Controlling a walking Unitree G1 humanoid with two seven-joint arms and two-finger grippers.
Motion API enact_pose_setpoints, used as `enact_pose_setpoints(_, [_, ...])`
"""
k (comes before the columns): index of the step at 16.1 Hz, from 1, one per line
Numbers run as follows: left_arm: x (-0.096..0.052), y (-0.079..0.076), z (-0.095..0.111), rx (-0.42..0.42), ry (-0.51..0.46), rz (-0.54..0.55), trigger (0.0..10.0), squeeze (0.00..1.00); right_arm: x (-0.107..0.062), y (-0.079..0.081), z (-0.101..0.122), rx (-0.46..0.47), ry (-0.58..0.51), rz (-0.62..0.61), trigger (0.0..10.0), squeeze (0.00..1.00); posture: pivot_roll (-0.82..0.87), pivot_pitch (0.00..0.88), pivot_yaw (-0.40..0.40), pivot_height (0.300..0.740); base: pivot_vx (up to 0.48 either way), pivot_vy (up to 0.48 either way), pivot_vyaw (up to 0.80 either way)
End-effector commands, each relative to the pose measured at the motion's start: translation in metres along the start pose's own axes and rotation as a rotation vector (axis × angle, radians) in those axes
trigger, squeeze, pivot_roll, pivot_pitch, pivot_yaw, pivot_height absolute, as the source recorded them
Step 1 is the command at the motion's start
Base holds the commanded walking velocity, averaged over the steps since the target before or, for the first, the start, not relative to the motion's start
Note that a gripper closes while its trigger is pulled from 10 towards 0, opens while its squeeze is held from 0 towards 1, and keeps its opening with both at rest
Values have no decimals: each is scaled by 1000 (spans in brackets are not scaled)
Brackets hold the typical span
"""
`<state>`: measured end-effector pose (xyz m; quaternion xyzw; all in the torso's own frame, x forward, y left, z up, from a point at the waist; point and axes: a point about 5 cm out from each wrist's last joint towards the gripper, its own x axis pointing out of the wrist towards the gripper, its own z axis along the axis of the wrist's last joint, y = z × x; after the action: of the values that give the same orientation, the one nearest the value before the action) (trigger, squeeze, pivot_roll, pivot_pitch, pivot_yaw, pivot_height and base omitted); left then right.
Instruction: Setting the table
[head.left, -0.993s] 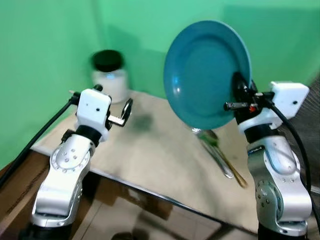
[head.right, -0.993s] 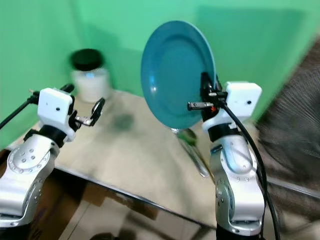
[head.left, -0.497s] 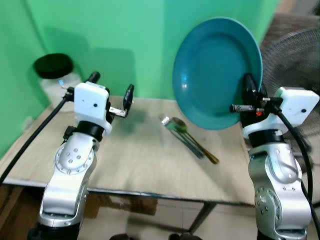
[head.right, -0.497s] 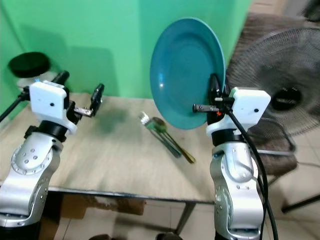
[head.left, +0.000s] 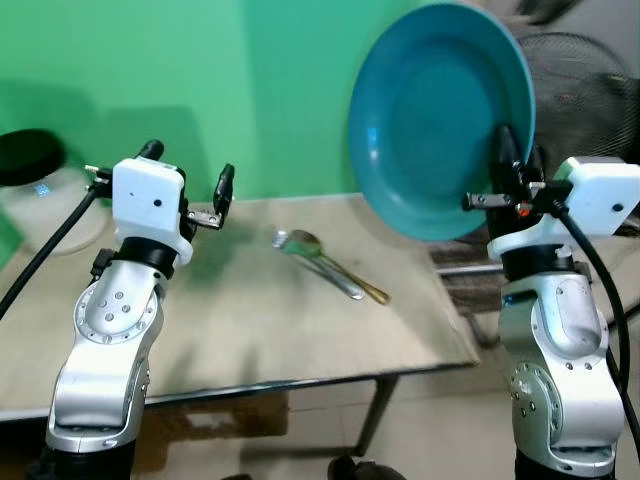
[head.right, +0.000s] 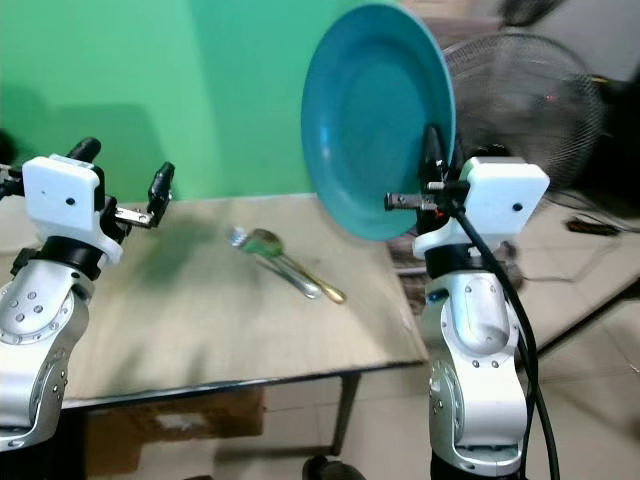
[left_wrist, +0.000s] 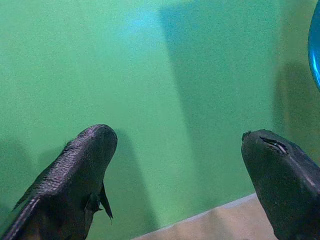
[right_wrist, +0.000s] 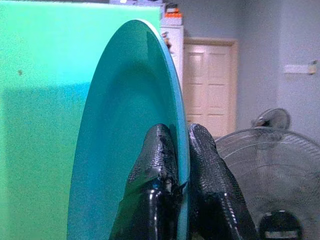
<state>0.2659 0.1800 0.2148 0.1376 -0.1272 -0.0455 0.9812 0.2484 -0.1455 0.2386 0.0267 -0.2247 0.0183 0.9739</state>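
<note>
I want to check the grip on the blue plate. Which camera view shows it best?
The right wrist view: the right end effector pinches the blue plate at its rim, one finger per face. Both eye views show the plate upright, but its rim partly hides the fingers.

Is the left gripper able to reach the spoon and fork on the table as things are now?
Probably yes. The left gripper is open, holds nothing, and hangs above the table. The spoon and fork lie in the open towards the robot's right, nothing between. The plate is held up, clear of them.
</note>
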Motion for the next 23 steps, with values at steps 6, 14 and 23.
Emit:
enact_pose_setpoints(6, [-2,-3,-3,-39,51,-44,10000,0,2,-2,-3,85,39,-32,10000,0,166,0,-24,740,0,0,-800])
enact_pose_setpoints(14, [1,-13,0,-60,63,-102,10000,0,-6,-13,-8,118,100,-34,10000,0,142,0,-19,740,0,0,-800])
enact_pose_setpoints(23, [-7,-17,-20,-112,130,-67,10000,0,-13,-22,-19,-16,182,-76,10000,0,121,0,-14,740,0,0,-800])
